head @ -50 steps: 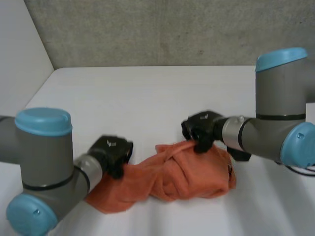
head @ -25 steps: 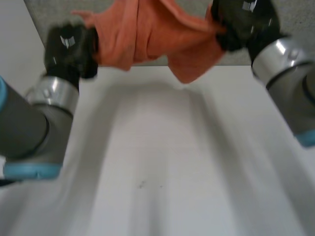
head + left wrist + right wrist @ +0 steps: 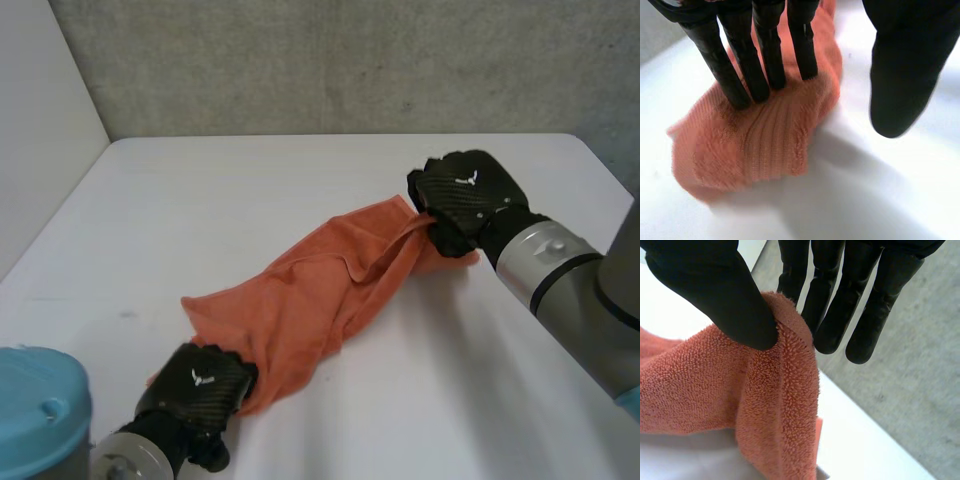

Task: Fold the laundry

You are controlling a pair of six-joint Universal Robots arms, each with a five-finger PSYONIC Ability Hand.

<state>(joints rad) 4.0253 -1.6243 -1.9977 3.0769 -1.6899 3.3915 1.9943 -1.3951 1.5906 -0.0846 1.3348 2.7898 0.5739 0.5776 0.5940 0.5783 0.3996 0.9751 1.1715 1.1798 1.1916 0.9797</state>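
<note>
An orange towel (image 3: 310, 300) lies stretched in a loose, wrinkled band across the white table (image 3: 250, 190), running from near left to far right. My left hand (image 3: 195, 390) rests on its near left end. In the left wrist view the straight fingers (image 3: 765, 65) press down on the towel (image 3: 750, 145), while the thumb (image 3: 900, 75) hangs apart over bare table. My right hand (image 3: 465, 200) holds the far right end slightly raised. There the towel's edge (image 3: 785, 370) is pinched between the thumb (image 3: 710, 290) and the fingers (image 3: 840, 300).
A grey wall (image 3: 350, 60) runs behind the table's far edge. A pale side wall (image 3: 40, 130) stands along the left. The left arm's blue cap (image 3: 40, 415) sits at the near left and the right arm (image 3: 570, 275) crosses the near right.
The towel was bunched between both hands, then lifted high. Now it lies drawn out across the table, with the hands far apart at its two ends.
</note>
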